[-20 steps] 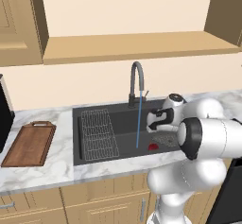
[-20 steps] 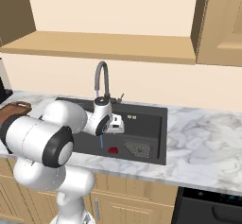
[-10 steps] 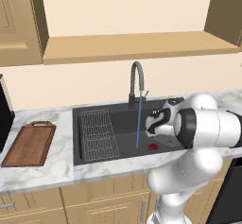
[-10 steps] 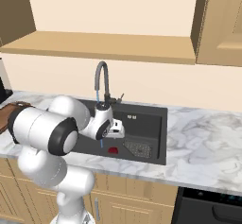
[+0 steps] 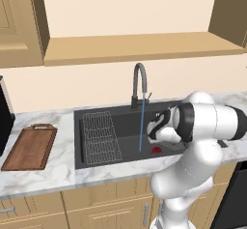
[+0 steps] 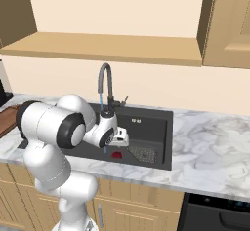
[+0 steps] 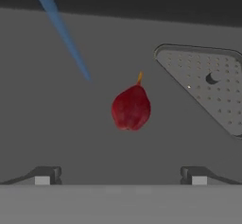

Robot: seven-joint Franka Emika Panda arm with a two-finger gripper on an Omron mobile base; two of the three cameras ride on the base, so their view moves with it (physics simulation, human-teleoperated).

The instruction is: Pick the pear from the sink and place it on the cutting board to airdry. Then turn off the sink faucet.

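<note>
One pear (image 7: pixel 131 108) lies on the sink (image 5: pixel 120 122) floor beside one drain grate (image 7: pixel 208 86); the gripper (image 7: pixel 120 175) hangs wide open, empty, above it.

Pear (image 7: pixel 131 108) lying mid-frame in sink (image 7: pixel 56 138); drain grate (image 7: pixel 208 86) sitting upper right, water stream (image 7: pixel 61 31) falling upper left.

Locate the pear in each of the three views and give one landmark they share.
Left base view: pear on the sink floor, right of the water stream.
Right base view: pear left of the drain grate.
Hand view: pear centre.
Shared landmark: the drain grate.
</note>
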